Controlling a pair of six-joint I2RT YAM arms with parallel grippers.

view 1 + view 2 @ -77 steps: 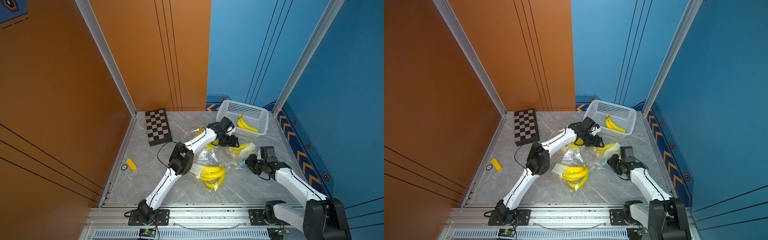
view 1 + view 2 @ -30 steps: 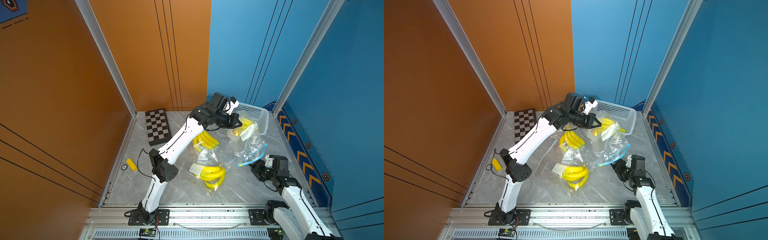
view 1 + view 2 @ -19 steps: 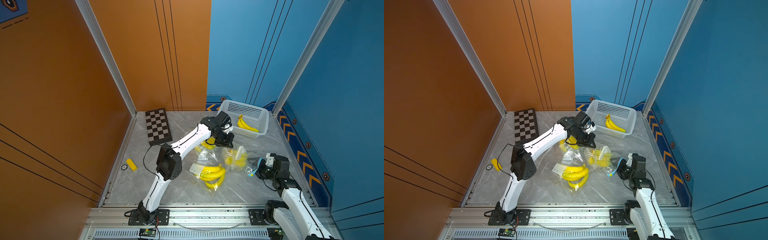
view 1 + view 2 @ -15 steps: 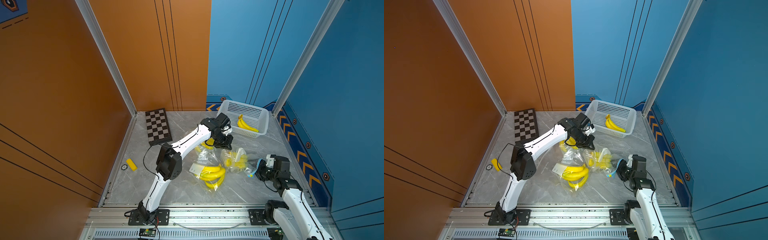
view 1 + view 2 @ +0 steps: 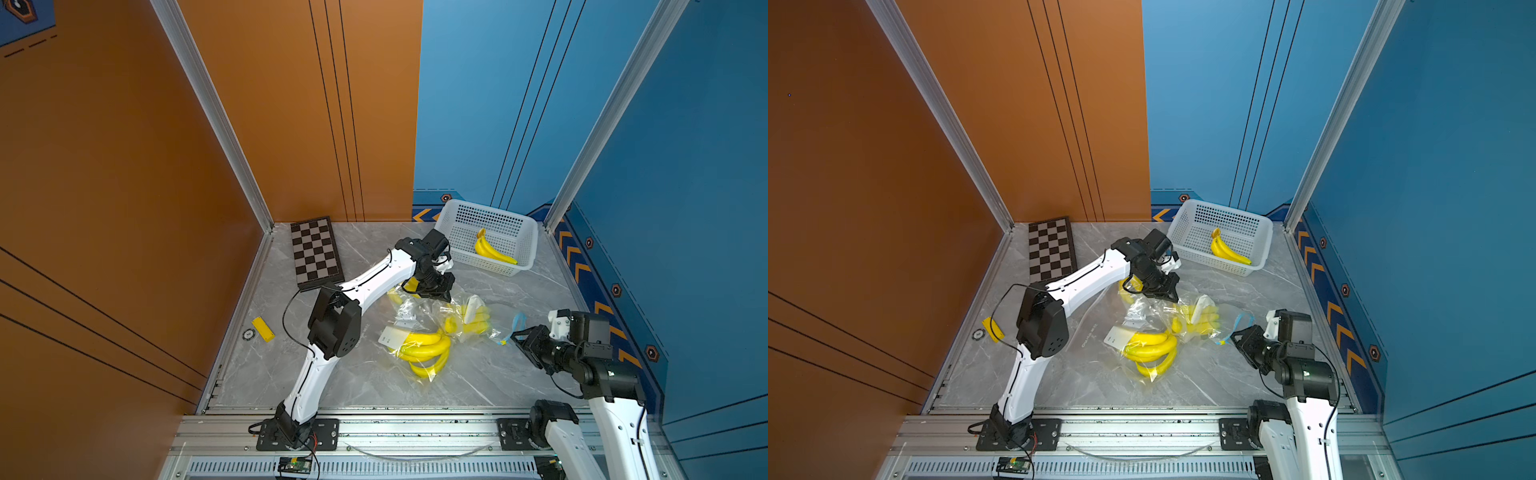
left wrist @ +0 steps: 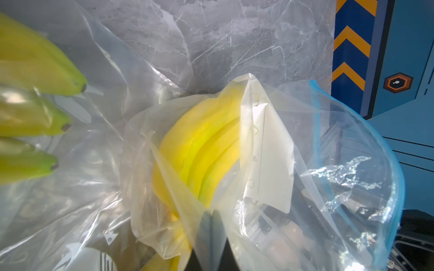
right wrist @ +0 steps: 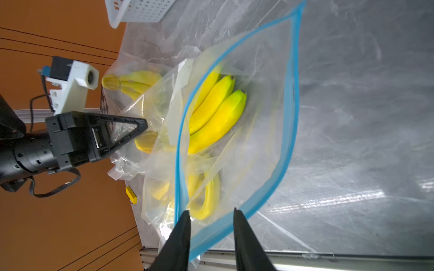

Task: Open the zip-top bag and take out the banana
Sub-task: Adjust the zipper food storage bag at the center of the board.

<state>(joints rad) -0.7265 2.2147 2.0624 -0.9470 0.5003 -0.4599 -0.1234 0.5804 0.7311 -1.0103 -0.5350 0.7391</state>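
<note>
The clear zip-top bag [image 5: 498,328] lies on the marble table, its blue zip rim [image 7: 291,93] gaping open towards my right arm. Inside it lie a yellow banana bunch [image 7: 218,112] [image 6: 206,145] and a white paper sheet [image 6: 267,152]. My left gripper [image 6: 212,213] [image 5: 442,293] is shut on a fold of the bag's plastic at the end far from the rim. My right gripper [image 7: 211,211] [image 5: 1235,334] is raised at the mouth. Its jaws stand apart, with one stretch of the blue rim passing between them.
A second clear bag of bananas [image 5: 424,351] lies just in front of the held one, and another bunch [image 5: 409,284] lies under my left wrist. At the back right a white basket [image 5: 490,216] holds bananas [image 5: 492,251]. A chessboard [image 5: 316,253] and a yellow block [image 5: 263,328] lie at the left.
My left gripper has brought the bag down from high near the basket onto the table. My right gripper has moved up to the blue rim and its jaws have narrowed.
</note>
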